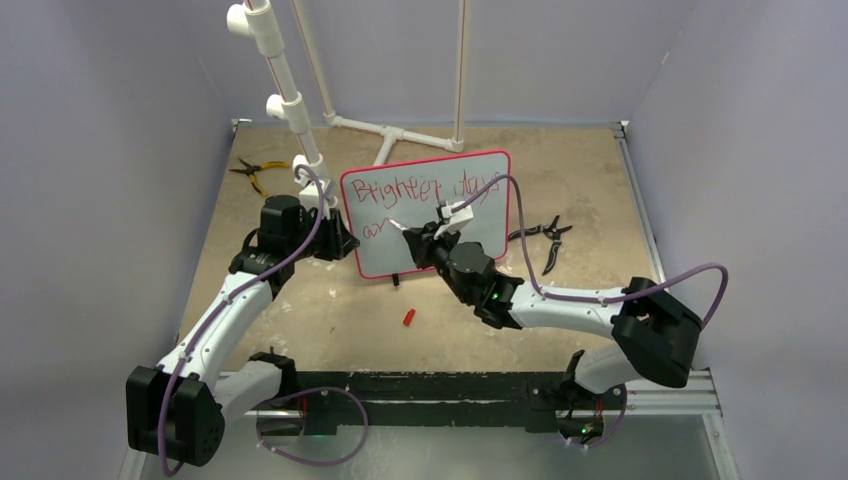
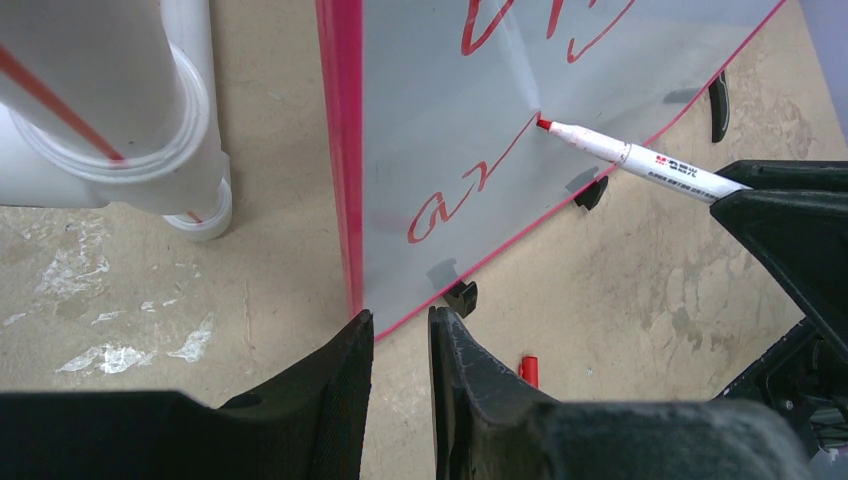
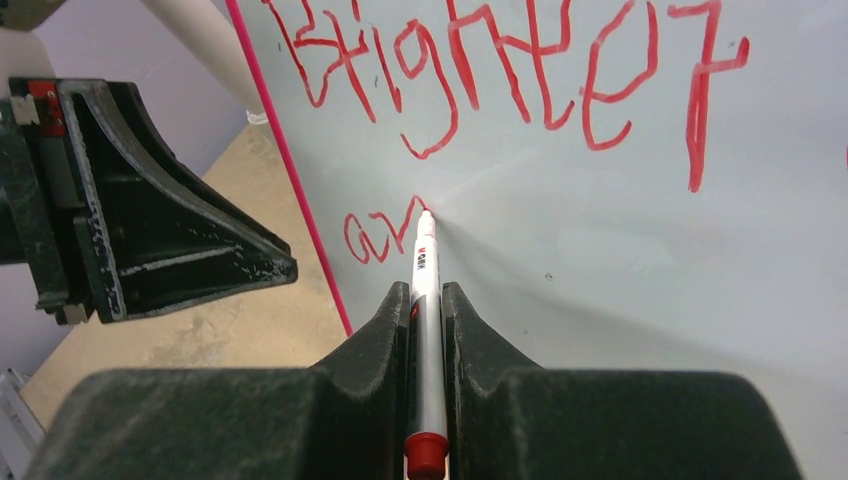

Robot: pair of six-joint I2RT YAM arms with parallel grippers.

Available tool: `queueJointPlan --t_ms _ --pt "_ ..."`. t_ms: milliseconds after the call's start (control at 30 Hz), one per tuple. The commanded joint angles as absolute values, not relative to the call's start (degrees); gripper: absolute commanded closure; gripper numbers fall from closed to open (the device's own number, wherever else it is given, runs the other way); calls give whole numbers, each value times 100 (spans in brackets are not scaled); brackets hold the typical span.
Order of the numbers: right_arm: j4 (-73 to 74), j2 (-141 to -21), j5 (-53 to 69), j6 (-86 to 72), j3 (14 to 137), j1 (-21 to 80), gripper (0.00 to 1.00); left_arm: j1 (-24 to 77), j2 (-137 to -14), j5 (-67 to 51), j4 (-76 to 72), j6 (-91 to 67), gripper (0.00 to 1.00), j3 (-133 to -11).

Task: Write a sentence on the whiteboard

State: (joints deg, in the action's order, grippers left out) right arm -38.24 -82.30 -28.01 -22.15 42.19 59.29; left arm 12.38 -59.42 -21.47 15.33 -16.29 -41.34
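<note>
- Item, whiteboard [image 1: 485, 238]: white, thin red frame, standing upright on two small black feet [image 2: 461, 297] mid-table [image 1: 330, 310], written face towards my bases
- Item, sentence [image 1: 400, 190]: thin red handwriting; the top row reads roughly "Brighter days" across the board's upper part; a second row at lower left holds only "ar" so far
- Item, left gripper [image 2: 400, 325]: my jaws are drawn narrow near the board's lower left corner as the overhead view has it, both fingers clear of the red frame, tips just off the board's left edge
- Item, right gripper [image 3: 427, 290]: my jaws are pinched on the marker [image 3: 423, 265], which lies lengthwise in the slot between the fingers with its red butt end towards my wrist
- Item, marker tip: touching the white surface just at the end of the "ar", below the first letters of the top row; the left wrist view shows the same contact from the side
- Item, red cap [image 1: 408, 317]: lying loose on the table in front of the board, apart from both grippers
- Item, yellow-handled pliers [image 1: 255, 172]: on the table behind my left arm, beside the white pipe frame [image 1: 290, 100]
- Item, black pliers [image 1: 540, 240]: on the table just to the right of the board
</note>
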Motion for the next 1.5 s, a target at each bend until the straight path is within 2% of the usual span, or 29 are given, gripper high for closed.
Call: queueJointPlan --t_ms 0,667,1200,1467 --pt "-4270 -7904 -2858 -2151 3946 5915 100 1200 -5844 -2175 1362 -1601 74 -4069" --pt "-4107 -8279 -2678 -2096 4154 5915 100 1195 -5847 -2163 1364 -1609 74 -4069" --pt "-3610 -7929 -3300 -2209 3892 5900 100 1202 -5862 -2189 1345 -1608 74 -4070" --pt "-3882 -7888 -3046 -2005 4054 5878 100 1196 -5862 -2198 1340 -1608 74 -4069"
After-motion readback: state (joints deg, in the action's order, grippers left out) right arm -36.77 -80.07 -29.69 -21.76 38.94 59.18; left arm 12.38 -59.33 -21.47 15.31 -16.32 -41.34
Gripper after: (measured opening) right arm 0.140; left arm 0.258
